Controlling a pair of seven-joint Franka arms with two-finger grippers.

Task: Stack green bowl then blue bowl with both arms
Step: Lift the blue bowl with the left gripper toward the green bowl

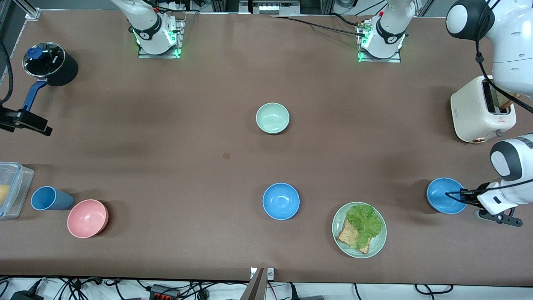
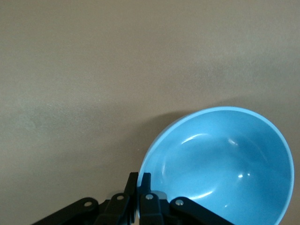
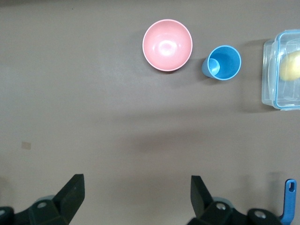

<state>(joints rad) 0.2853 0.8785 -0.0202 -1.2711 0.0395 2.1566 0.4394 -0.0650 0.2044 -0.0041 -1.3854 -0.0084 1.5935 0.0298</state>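
- Nothing is stacked yet: the small, round, glossy pale mint-green bowl (image 1: 272, 118) sits alone and empty near the middle of the table, with bare brown table (image 1: 166, 137) all round it.
- The left gripper (image 1: 461, 194) is pinched tight on the rim of a small, round, bright sky-blue plastic bowl (image 1: 445, 195) at the left arm's end of the table. In the left wrist view its fingers (image 2: 139, 185) are closed with the rim between them, and that blue bowl (image 2: 220, 164) looks tipped, with shadow under its edge, though I cannot tell whether it is fully off the table.
- Seen from the green bowl, this gripped bowl lies at about four o'clock in the front view.
- A second sky-blue bowl of the same kind (image 1: 281, 201) rests untouched at six o'clock from the green bowl, nearer to the front camera.
- The right gripper (image 3: 136, 192) waits with its fingers spread wide and holding nothing, high over the right arm's end of the table; below it are a round pink bowl (image 3: 167, 45), a tall narrow blue cup (image 3: 223, 63) and a clear lidded box (image 3: 283, 70).
- Judged from this, only the first pick is secured. Carrying the blue bowl to the green one, nesting them, and whatever share falls to the right arm all remain.
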